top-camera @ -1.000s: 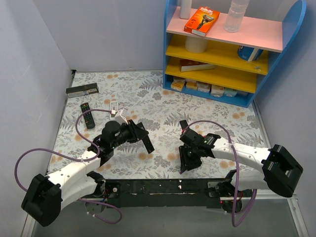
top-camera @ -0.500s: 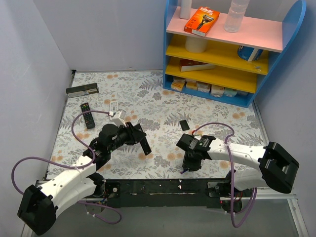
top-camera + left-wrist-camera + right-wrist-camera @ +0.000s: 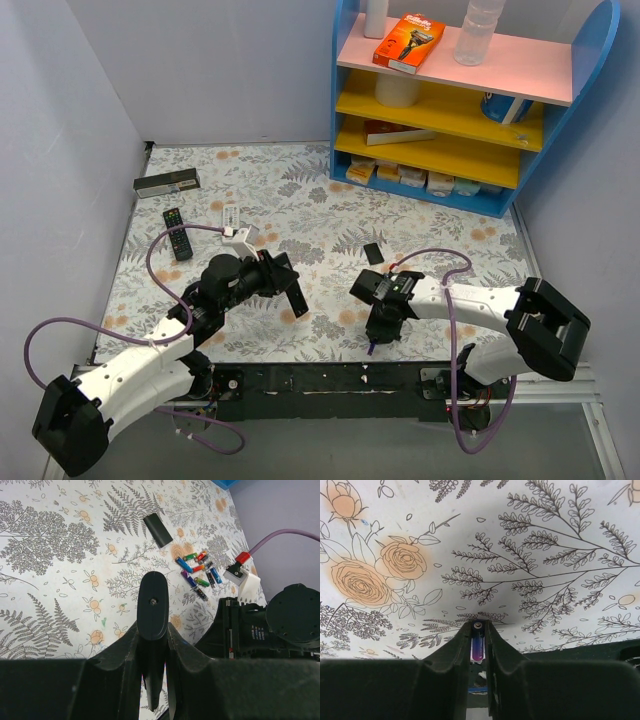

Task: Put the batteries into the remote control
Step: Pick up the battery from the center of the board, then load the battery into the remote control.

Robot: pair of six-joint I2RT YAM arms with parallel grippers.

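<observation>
My left gripper (image 3: pixel 283 279) is shut on the long black remote control (image 3: pixel 297 297) and holds it above the table, left of centre. In the left wrist view the remote (image 3: pixel 153 605) stands up between the fingers (image 3: pixel 125 650). My right gripper (image 3: pixel 374 337) points down near the table's near edge, shut on a purple-blue battery (image 3: pixel 477 648) held lengthwise between its fingertips. Several loose batteries (image 3: pixel 197 572) with red, green, blue and black wrappers lie in a cluster beside the right arm; the top view hides them under that arm. A small black cover (image 3: pixel 374 253) lies flat beyond them.
A shorter black remote (image 3: pixel 177 232), a white remote (image 3: pixel 231 217) and a dark box (image 3: pixel 167 182) lie at the far left. A blue shelf unit (image 3: pixel 460 100) stands at the back right. A black rail (image 3: pixel 320 378) runs along the near edge.
My right gripper has turned and moved down slightly. My left gripper has shifted slightly with the remote in it.
</observation>
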